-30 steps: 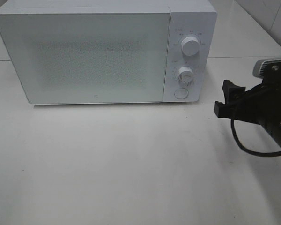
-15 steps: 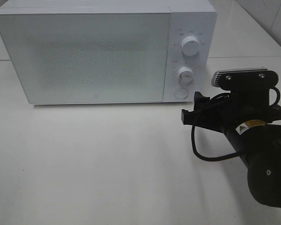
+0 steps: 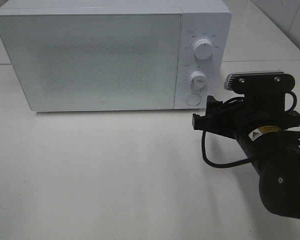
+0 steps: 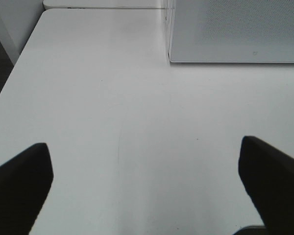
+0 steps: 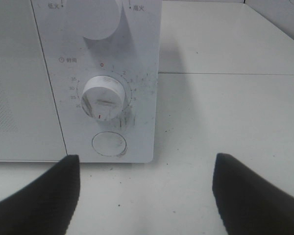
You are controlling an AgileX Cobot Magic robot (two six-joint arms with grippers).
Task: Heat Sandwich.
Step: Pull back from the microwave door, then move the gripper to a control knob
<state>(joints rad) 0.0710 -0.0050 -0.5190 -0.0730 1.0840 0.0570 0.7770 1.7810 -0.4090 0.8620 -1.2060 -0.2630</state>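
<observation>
The white microwave (image 3: 90,60) has its door shut. I see no sandwich in any view, so I cannot tell if it is inside, and running the oven empty is one risk. My right gripper (image 3: 202,111) hovers at the panel, wide open and empty. The left gripper (image 4: 143,147) is also spread and empty. A skewed approach could slip off the timer knob (image 5: 104,97) onto the round button (image 5: 108,144), popping the door.

White microwave (image 3: 105,55), door shut, white table (image 3: 115,175)

high camera looks down on the microwave (image 3: 95,60) front; right wrist close on its timer dial (image 5: 104,97); left wrist, farther back, sees its door corner.
</observation>
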